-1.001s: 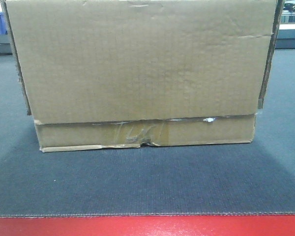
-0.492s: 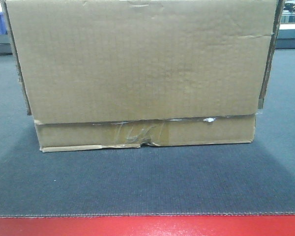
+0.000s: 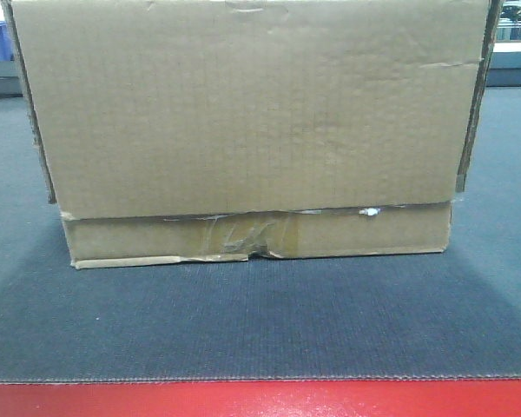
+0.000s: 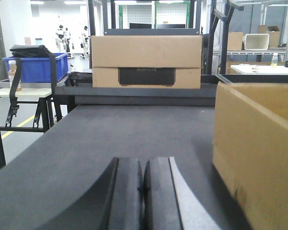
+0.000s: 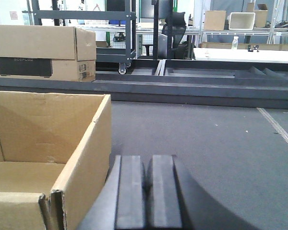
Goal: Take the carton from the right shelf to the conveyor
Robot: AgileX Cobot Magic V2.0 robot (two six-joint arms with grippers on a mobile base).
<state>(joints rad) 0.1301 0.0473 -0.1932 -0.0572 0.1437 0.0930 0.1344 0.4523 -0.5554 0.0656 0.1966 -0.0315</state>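
1. Already the carton [image 3: 252,130] sits flat on the conveyor [image 3: 260,321], a short way back from the belt's red front edge and roughly midway between its left and right sides; its lower taped seam rests on the fabric, so the belt alone bears its weight, which suggests the delivery part of the task is done
2. The left gripper [image 4: 143,191] hovers low over the belt just beside the carton's left wall, fingers pressed together and holding nothing; it stands apart from the cardboard, so it lends no support
3. The right gripper [image 5: 146,191] is likewise clenched and empty, close to the carton's right wall and open top corner but not touching it; the two arms flank the box, the stance a two-sided squeeze would leave once let go
4. The carton's top is open, its inside bare in the right wrist view; the overhanging upper flap faces the front edge
5. A second cardboard box [image 4: 147,61] stands beyond the far frame of the belt, and a blue bin [image 4: 34,67] rests on a side stand to the left; a rack at the back right can be made out in the wrist views, holding cardboard boxes and a white bin, but whether it is the right shelf cannot be made out for certain in these views
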